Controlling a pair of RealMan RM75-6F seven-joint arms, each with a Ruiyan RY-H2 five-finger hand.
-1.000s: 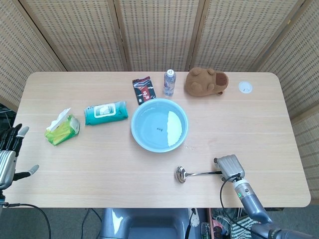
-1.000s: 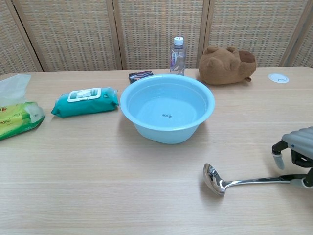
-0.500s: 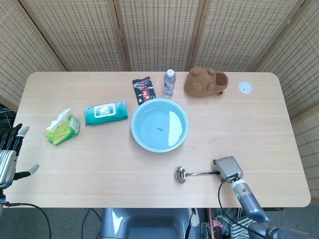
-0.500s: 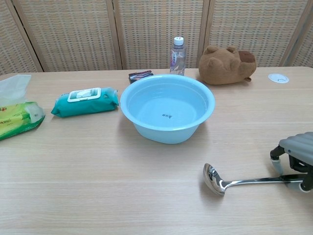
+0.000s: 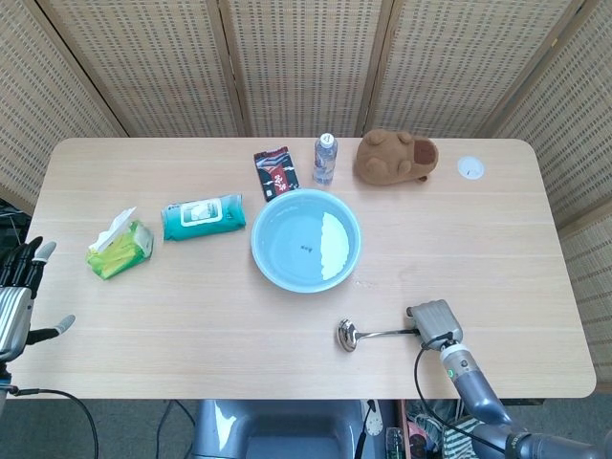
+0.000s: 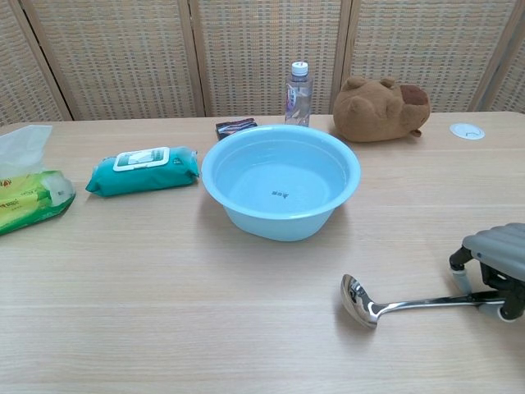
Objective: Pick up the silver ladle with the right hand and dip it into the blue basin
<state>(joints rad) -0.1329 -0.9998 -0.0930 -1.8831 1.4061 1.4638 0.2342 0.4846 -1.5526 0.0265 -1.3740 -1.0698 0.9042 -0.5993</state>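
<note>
The silver ladle (image 5: 348, 335) lies flat on the table, bowl to the left and handle running right, in front of the blue basin (image 5: 264, 256). In the chest view the ladle (image 6: 358, 295) is near the front right, and the basin (image 6: 246, 215) holds water at the middle. My right hand (image 5: 436, 322) sits low over the handle's far end. In the chest view my right hand (image 6: 495, 263) has fingers reaching down on both sides of the handle; a firm grip is not clear. My left hand (image 5: 19, 296) hangs off the table's left edge with fingers apart, holding nothing.
A clear bottle (image 5: 325, 158), a dark snack packet (image 5: 275, 172) and a brown plush toy (image 5: 396, 157) stand behind the basin. A teal wipes pack (image 5: 202, 216) and green tissue pack (image 5: 120, 247) lie to the left. A white disc (image 5: 469, 168) is at the back right.
My right hand has sunk slightly and shifted a little toward the ladle's handle end. The ladle has stayed where it was, and the left hand has not moved.
</note>
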